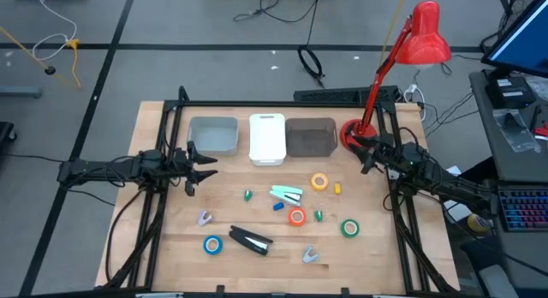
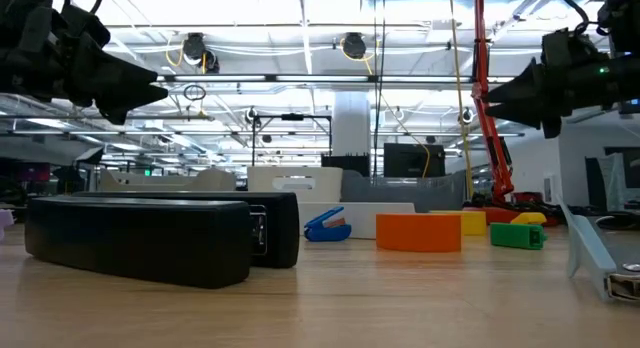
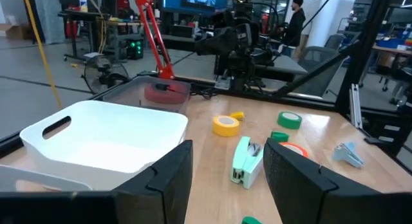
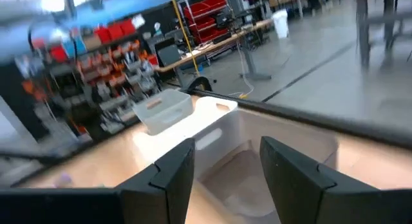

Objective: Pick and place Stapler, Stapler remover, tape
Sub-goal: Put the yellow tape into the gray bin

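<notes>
A: Low view first. Nearest me is the black stapler [image 2: 160,238] lying on the wooden table [image 2: 320,308]; no brand or writing I can read on it. Behind it the orange-red tape [image 2: 418,231], yellow tape [image 2: 468,222], small green stapler [image 2: 518,234].

B: Any labels elsewhere?

A: None legible. From above, the blue tape [image 1: 212,244] sits just beside the black stapler's end, at the near edge. A mint stapler [image 1: 287,193] lies mid-table. Two grey stapler removers: one left [image 1: 204,217], one near edge [image 1: 310,256].

B: Grippers?

A: My left gripper [image 1: 202,169] hovers over the table's left side, fingers spread, holding nothing. My right gripper [image 1: 364,154] hangs at the right rear, by the red lamp [image 1: 409,54], fingers apart too, empty.

B: Farther back?

A: Three bins in a row along the far edge: grey bin [image 1: 213,135], white bin [image 1: 267,138], dark bin [image 1: 310,137]. Beyond that, a workshop floor with cables, shelving, ceiling lights; a person [image 3: 295,21] stands far off in the left wrist view.
</notes>
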